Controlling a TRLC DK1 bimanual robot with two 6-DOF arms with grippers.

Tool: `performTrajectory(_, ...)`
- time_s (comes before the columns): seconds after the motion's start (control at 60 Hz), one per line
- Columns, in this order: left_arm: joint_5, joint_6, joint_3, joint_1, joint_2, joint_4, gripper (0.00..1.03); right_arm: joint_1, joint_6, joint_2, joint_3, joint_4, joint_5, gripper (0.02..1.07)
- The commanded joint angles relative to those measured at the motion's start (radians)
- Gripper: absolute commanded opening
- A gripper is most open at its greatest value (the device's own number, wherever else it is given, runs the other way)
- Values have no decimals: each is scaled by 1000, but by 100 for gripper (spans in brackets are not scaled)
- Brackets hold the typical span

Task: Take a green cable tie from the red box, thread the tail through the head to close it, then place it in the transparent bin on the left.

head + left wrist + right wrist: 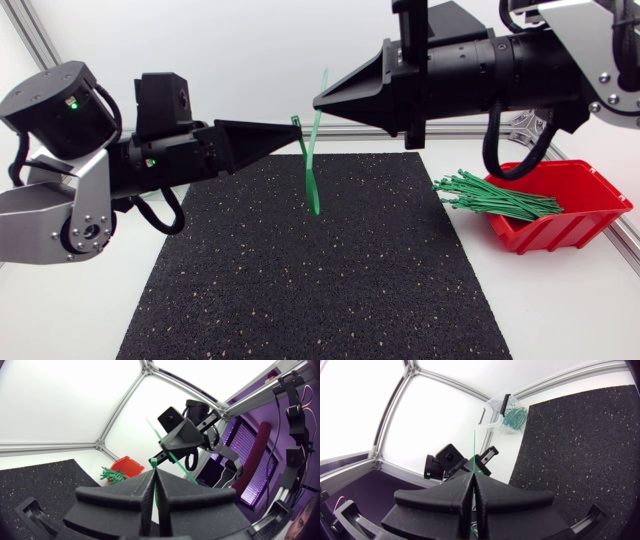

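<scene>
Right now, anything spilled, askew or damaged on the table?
Nothing spilled. The spare green ties stick out over the rim of the red box toward the mat, fanned but resting in it. The held tie looks folded between the left end effector and the right end effector, as expected mid-threading.

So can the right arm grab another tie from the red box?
Probably not yet: the right gripper is shut on a cable tie, shared with the left gripper. Nothing covers the red box.
</scene>
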Motion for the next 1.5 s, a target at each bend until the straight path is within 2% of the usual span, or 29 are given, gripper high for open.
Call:
performTrajectory(0.0,33,10,27,21,28,19,3,13,-28,-18,-25,-15,-34,7)
performTrajectory(0.133,82,25,42,39,34,21,3,46,-11,-12,-67,-7,-70,7)
performTrajectory(0.25,106,48,53,39,59,32,3,73,-13,-35,-126,48,-68,7)
performTrajectory(0.4,132,59,67,55,106,64,3,140,-31,-81,-222,198,59,7)
performTrajectory(0.517,134,64,52,59,108,84,3,131,-22,-99,-203,169,47,7)
performTrajectory(0.6,134,65,39,61,109,96,3,132,-2,-101,-183,105,2,7)
performTrajectory(0.85,137,74,38,48,120,101,3,138,84,-93,-162,24,-100,7)
performTrajectory(1.017,140,94,36,41,137,102,3,57,139,-66,-108,-44,-237,7)
performTrajectory(1.233,138,96,24,30,131,104,3,13,167,36,-44,-131,-332,7)
performTrajectory(1.483,120,97,2,7,95,104,3,22,170,99,-2,-196,-352,7)
